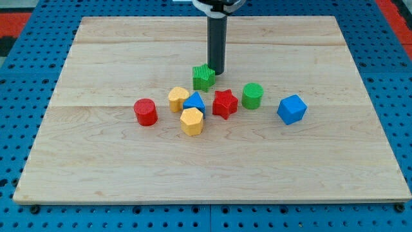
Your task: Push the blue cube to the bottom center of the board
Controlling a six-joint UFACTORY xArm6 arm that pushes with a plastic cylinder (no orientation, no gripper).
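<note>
The blue cube (291, 109) sits on the wooden board (96, 161), right of the middle, apart from the other blocks. My tip (215, 72) is a dark rod coming down from the view's top. It stands at the upper right edge of the green star (203, 77), touching or nearly touching it. The tip is well to the upper left of the blue cube.
A cluster lies at the board's middle: a red cylinder (146, 111), a yellow block (178, 99), a blue triangular block (194, 102), a yellow hexagonal block (192, 121), a red star (224, 104) and a green cylinder (252, 95). A blue pegboard (19, 77) surrounds the board.
</note>
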